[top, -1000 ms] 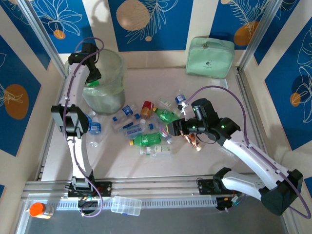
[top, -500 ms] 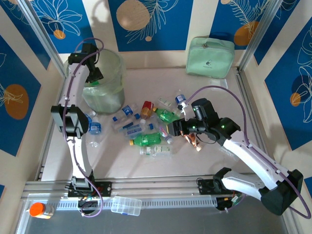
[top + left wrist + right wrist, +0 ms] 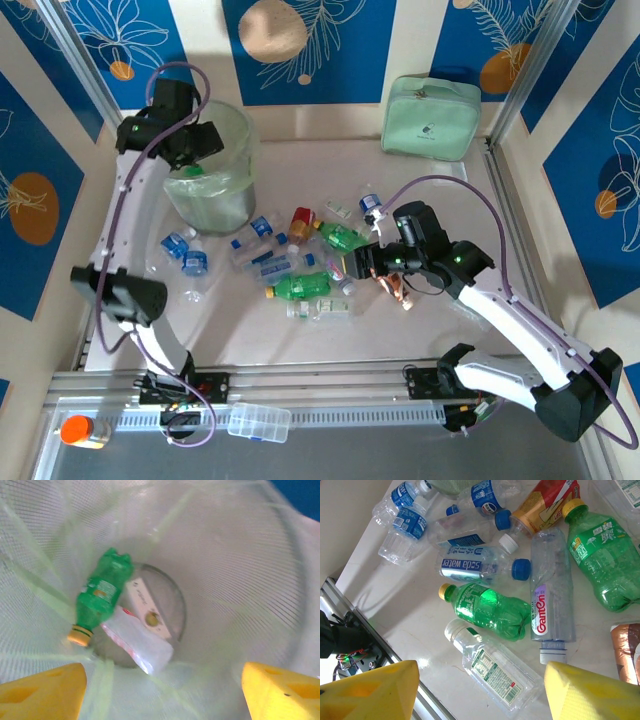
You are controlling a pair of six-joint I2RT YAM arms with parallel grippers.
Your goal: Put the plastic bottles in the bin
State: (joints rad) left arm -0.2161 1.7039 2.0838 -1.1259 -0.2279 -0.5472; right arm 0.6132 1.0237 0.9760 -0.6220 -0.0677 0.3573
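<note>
**Left Fingers Spread Over the Bin, Right Fingers Spread Over the Pile**

In the top view the bin (image 3: pixel 215 205) stands at ten o'clock on the table (image 3: pixel 300 170). The left gripper (image 3: pixel 197 140) hangs over the bin's rim on the nine o'clock side. The left wrist view looks down inside, where the yellow fingers (image 3: pixel 42 690) are spread wide with nothing between them. On the bin's bottom lie a green bottle (image 3: pixel 102 592), a crushed clear bottle (image 3: pixel 137 645) touching its cap end, and a white flat item (image 3: pixel 145 605) just beside both.

The remaining plastic bottles (image 3: pixel 290 265) lie in a loose pile at the table's centre. The right gripper (image 3: pixel 357 265) hovers at the pile's three o'clock edge. Its fingers (image 3: pixel 592 690) are also spread and empty, above a small green bottle (image 3: pixel 487 607) and a clear labelled bottle (image 3: pixel 492 667). A mint-green pouch (image 3: pixel 430 118) sits at one o'clock.
</note>
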